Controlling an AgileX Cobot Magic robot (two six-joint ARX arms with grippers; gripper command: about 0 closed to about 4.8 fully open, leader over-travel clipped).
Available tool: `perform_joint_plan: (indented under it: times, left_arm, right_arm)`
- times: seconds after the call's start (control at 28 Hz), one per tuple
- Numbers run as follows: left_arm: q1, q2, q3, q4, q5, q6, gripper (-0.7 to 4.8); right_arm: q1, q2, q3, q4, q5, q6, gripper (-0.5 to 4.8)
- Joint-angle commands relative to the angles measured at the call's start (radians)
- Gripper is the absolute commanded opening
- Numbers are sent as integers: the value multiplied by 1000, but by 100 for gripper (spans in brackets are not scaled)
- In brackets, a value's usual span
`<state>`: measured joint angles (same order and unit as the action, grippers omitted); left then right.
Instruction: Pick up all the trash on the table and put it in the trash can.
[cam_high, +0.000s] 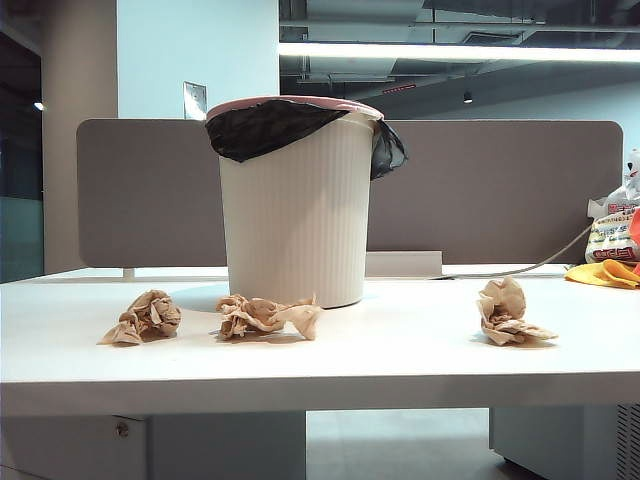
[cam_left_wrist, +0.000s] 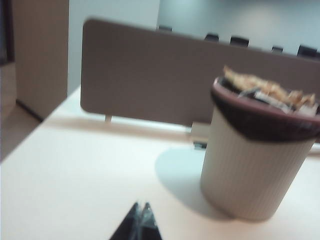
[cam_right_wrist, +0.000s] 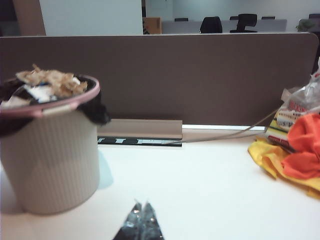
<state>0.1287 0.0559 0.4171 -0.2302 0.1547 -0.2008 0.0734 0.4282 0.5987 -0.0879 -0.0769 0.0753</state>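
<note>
Crumpled light brown tissue wads lay in a row on the white bench: one at lower left, one just in front of the bin, one at lower right. Centre frame stood the tall off-white ribbed trash can with pink rim and black liner. In the wrist views, the left claw and right claw were clenched on nothing, above the bench. An orange cloth lay far right.
</note>
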Motion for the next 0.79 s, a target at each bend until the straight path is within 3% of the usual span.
perform_joint_plan:
  times: [0.04, 0.21, 0.57, 0.79]
  left_arm:
    - [-1, 92, 107, 38, 5, -2, -5]
    - [-2, 277, 284, -14, 21, 13, -5]
    - [-9, 577, 638, -212, 171, 13, -5]
    - [-146, 707, 795, -315, 165, 18, -6]
  right_arm:
    - [0, 146, 109, 10, -4, 3, -3]
    - [1, 321, 232, 9, -8, 3, -2]
    - [58, 517, 333, -32, -57, -26, -2]
    - [122, 617, 332, -129, -56, -84, -2]
